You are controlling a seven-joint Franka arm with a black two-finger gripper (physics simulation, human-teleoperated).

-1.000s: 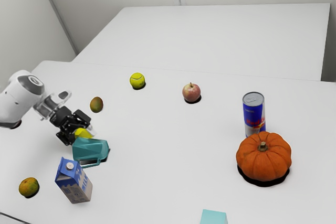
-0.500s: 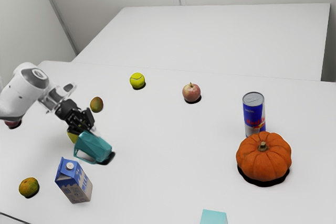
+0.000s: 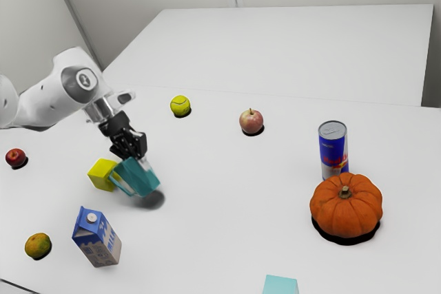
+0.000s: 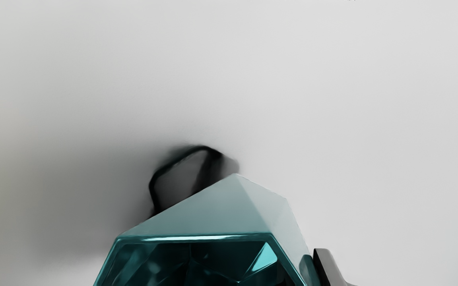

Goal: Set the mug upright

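Pincer [image 3: 136, 158] closed on the teal mug [image 3: 139, 178], which hangs tilted above the table [image 3: 227, 239], its shadow beneath. Wrist view: mouth faces the hand, faceted inner walls visible; one finger [image 4: 329, 268] lies at the outer wall. Yellow block [image 3: 102, 175] sits just beside the mug, toward the exterior view's left; contact cannot be told. Milk carton [image 3: 98, 239] near, toward the viewer; contents cannot be told. Farther out: mandarin [image 3: 38, 245], red apple [image 3: 15, 158], tennis ball [image 3: 180, 106], pinkish apple [image 3: 251, 122]. Well apart, exterior view's right: closed drink can [image 3: 332, 148] just behind pumpkin [image 3: 346, 208]; pale teal block [image 3: 280, 285] at near edge.
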